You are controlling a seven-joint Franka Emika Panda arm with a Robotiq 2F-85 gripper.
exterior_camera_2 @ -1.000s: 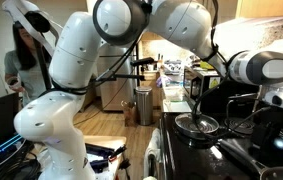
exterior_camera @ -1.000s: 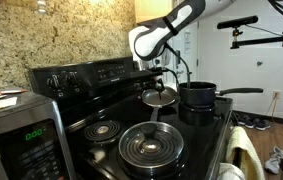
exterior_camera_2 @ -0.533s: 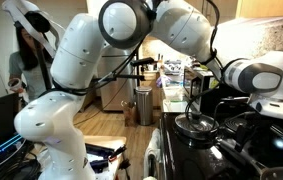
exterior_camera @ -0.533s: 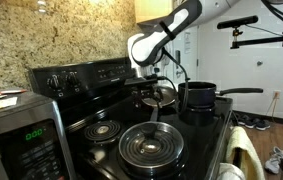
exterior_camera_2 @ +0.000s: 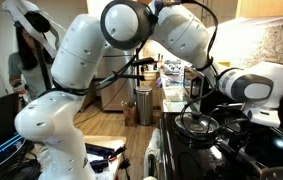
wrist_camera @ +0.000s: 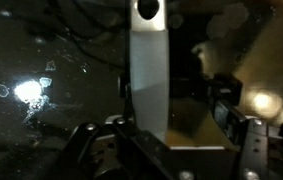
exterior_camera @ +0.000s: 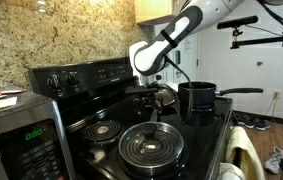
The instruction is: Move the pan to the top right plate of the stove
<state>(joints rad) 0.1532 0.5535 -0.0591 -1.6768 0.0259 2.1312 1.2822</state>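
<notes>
The silvery pan (exterior_camera: 160, 97) sits low over the back of the black stove (exterior_camera: 81, 76), next to the black saucepan. It also shows in an exterior view (exterior_camera_2: 195, 124). My gripper (exterior_camera: 156, 87) is right above it, closing around the pan's long pale handle (wrist_camera: 148, 60), which runs up the wrist view to its hanging hole. The jaws (wrist_camera: 153, 128) close on the handle's near end. The top right plate is hidden under the pan and gripper. I cannot tell whether the pan touches it.
A deep black saucepan (exterior_camera: 198, 98) with a long handle stands just beside the pan. A round dark ribbed lidded pan (exterior_camera: 151, 146) fills a front burner. A bare coil burner (exterior_camera: 103, 129) lies nearer the microwave (exterior_camera: 19, 132). A granite wall stands behind the stove.
The arm has come down and slightly back to the pan's handle. The gripper now sits lower over the pan's handle.
</notes>
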